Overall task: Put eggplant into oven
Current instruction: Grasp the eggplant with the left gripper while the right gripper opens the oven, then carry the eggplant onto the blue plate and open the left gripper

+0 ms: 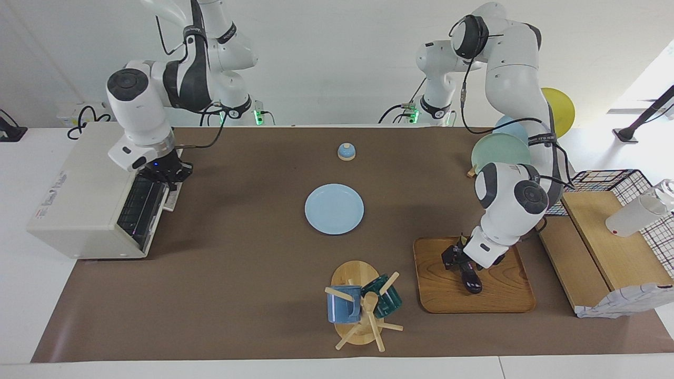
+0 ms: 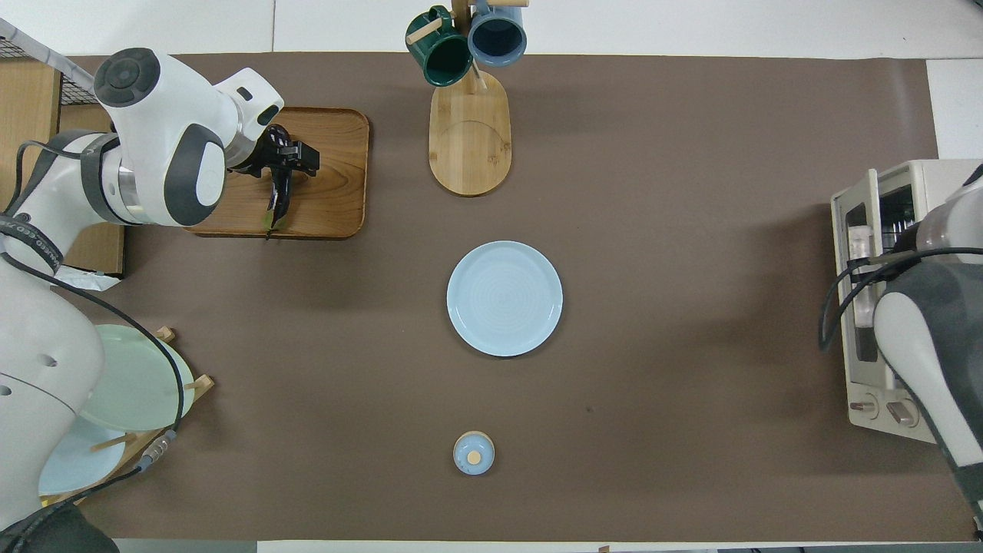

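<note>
So the slender, glossy dark purple eggplant [image 1: 470, 278] is lying on the rectangular wooden tray [image 1: 508, 295] at the left arm's end of the table, and the left gripper [image 1: 461, 261] is right down on it, fingers open around its upper part near the green stem end. Nothing else sits on that tray. At the right arm's end is the boxy cream-white toaster oven [image 1: 79, 202] with its dark glass door [image 1: 141, 205] partly open, and the right gripper [image 1: 169, 172] is at the top edge of that door; can't tell whether its fingers are closed on anything. What's inside the oven is too dark to make out. In the middle of the table there's a round pale blue plate [image 2: 504, 298] with nothing on it, and nearer the robots a little blue bell with a wooden base [image 2: 474, 453]. Farther out, a wooden mug tree [image 2: 469, 130] holds a dark green mug [image 2: 438, 55] and a blue mug [image 2: 498, 34].
</note>
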Action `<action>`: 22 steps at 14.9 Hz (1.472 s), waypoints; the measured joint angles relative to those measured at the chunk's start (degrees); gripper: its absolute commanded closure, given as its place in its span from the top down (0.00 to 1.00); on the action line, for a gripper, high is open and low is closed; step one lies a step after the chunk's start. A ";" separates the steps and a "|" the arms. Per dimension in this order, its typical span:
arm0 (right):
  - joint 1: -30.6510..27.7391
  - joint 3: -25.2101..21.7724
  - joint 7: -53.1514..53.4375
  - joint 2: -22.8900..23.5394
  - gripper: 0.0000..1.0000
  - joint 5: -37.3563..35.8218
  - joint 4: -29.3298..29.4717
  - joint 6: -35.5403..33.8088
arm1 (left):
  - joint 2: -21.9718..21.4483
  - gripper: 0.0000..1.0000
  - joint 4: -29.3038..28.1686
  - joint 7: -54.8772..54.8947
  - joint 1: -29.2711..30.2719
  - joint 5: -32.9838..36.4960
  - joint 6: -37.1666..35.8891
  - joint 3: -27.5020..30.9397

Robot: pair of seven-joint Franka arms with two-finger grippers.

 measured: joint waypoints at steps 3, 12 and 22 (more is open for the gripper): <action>0.89 0.28 0.14 2.31 0.00 3.97 -2.88 6.29 | 0.00 0.95 -0.23 0.05 0.00 0.00 0.01 0.02; 2.02 0.13 2.08 5.12 0.00 7.31 -7.86 16.04 | -0.09 0.00 -0.94 0.13 0.01 0.00 -0.26 0.02; 3.43 -0.07 4.63 8.06 0.00 8.60 -8.63 17.21 | -12.24 0.00 1.55 -11.09 -1.94 -4.27 -16.26 -1.54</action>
